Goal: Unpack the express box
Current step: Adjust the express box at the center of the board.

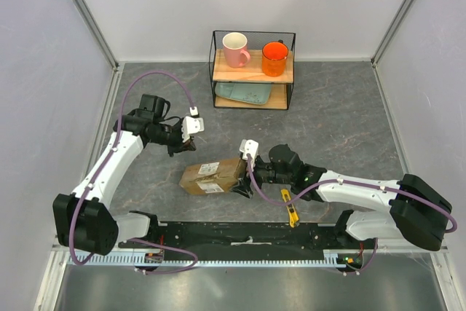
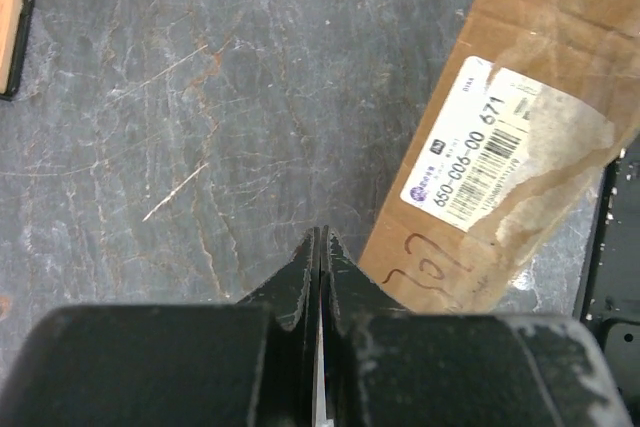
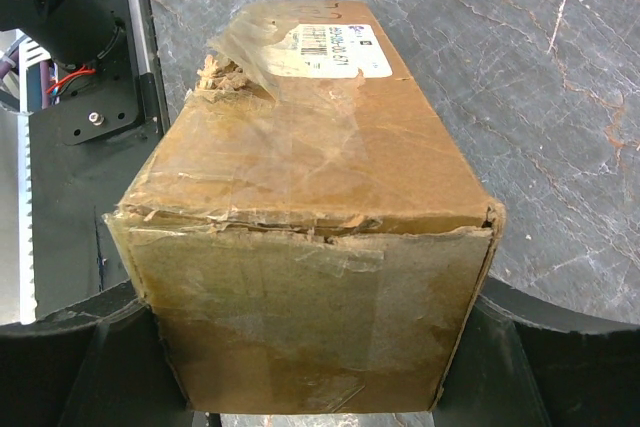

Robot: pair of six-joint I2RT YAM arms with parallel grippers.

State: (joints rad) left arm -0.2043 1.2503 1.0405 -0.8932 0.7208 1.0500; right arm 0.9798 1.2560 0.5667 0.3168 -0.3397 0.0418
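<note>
Presently clamping the right end effector (image 1: pixel 242 186) across one short end of the flat rectangular brown cardboard express box (image 1: pixel 212 177), with jaws spread wide and black fingers (image 3: pixel 520 367) pressing on both sides of that end in the right wrist view. Showing, in that same view, crumpled clear tape across the top, a torn patch of cardboard near the far left corner, and a small white shipping label (image 3: pixel 340 50) at the far end. Held up above the grey veined stone-look table (image 1: pixel 342 121), near its front edge and roughly midway between the two arms, with the long axis running left to right and tilting slightly. Holding the left end effector (image 1: pixel 183 148) near the box's far left corner, fingers pressed fully together and gripping nothing. Pointing down at bare table in the left wrist view, with the labelled corner of the box just to the right of the tips. Resting on the table just beside the right arm, close to the front rail and apart from the box: a yellow utility knife (image 1: pixel 290 207). Standing at the back of the table, well apart from the box: a black wire-frame shelf (image 1: pixel 251 78) with two wooden boards, carrying a pink ceramic mug (image 1: pixel 235 49) and an orange ceramic mug (image 1: pixel 274 59) side by side on the upper board and a pale teal tray (image 1: pixel 244 93) on the lower.
</note>
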